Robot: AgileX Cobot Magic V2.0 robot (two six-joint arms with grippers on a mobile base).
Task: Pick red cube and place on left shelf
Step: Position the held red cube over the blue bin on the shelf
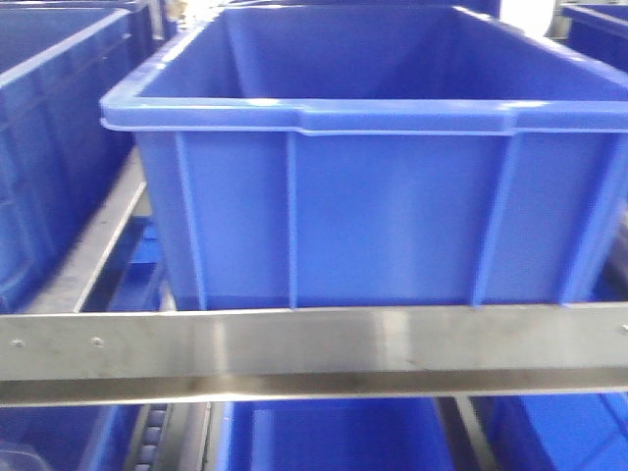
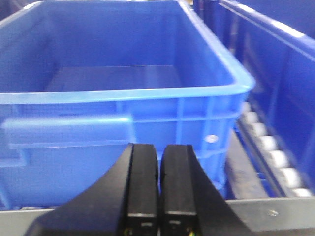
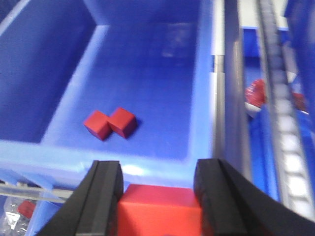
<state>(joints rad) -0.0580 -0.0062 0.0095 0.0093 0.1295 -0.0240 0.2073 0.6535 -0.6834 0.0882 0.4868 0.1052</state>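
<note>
The right gripper (image 3: 158, 177) is clamped on the red cube (image 3: 160, 209), which sits between its two black fingers at the lower edge of the right wrist view. Just ahead of it is the near rim of a blue bin (image 3: 98, 157). Farther ahead and slightly left, two more red cubes (image 3: 122, 121) lie on the bin floor, touching corner to corner. The left gripper (image 2: 160, 152) is clenched with nothing between its fingers, facing the wall of a blue crate (image 2: 123, 96) directly ahead.
</note>
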